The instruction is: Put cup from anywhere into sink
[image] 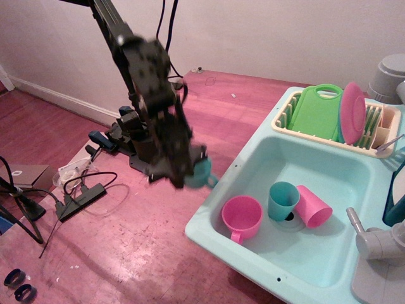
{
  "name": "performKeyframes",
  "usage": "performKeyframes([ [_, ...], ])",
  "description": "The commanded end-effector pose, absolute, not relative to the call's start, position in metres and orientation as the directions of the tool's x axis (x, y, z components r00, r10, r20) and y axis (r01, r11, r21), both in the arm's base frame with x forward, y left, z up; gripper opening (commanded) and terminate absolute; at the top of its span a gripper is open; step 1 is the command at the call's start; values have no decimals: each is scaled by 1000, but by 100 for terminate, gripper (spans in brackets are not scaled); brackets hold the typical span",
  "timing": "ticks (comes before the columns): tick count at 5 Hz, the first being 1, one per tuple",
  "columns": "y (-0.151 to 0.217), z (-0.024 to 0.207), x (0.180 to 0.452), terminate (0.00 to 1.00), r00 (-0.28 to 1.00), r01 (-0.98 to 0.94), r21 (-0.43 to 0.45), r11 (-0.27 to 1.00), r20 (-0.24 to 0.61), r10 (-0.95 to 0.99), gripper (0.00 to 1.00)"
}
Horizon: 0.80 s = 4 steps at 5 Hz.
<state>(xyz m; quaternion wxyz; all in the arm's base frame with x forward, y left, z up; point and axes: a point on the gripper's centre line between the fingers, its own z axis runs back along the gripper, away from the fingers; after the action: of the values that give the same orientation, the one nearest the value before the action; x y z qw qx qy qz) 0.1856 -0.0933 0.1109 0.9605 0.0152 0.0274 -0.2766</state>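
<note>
The cup (pixel 202 171) is small and teal-blue, with a loop handle pointing right. It hangs in the air just left of the sink's near-left rim. My gripper (pixel 188 172) is blurred by motion and is shut on the cup, with its dark fingers covering the cup's left side. The sink (pixel 212 223) is a large pale aqua basin at the right, with a grey faucet (pixel 377 242) at its front right. The cup is outside the basin, above the wooden table.
In the basin stand a pink handled mug (pixel 242 216), a teal tumbler (pixel 282 200) and a tipped pink tumbler (pixel 313 206). A cream dish rack (pixel 283 118) behind holds a green board and a pink plate. The arm's base (pixel 134 147), a power strip (pixel 81 199) and cables lie at the left.
</note>
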Motion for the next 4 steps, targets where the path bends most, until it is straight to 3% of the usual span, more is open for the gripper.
performKeyframes([
  [1, -71, 188, 208, 0, 838, 543, 100, 834, -5, -546, 0],
  [2, -70, 216, 257, 0, 817, 569, 148, 809, 9, -576, 0],
  [4, -89, 181, 356, 0, 767, 636, 98, 765, 28, -641, 0],
])
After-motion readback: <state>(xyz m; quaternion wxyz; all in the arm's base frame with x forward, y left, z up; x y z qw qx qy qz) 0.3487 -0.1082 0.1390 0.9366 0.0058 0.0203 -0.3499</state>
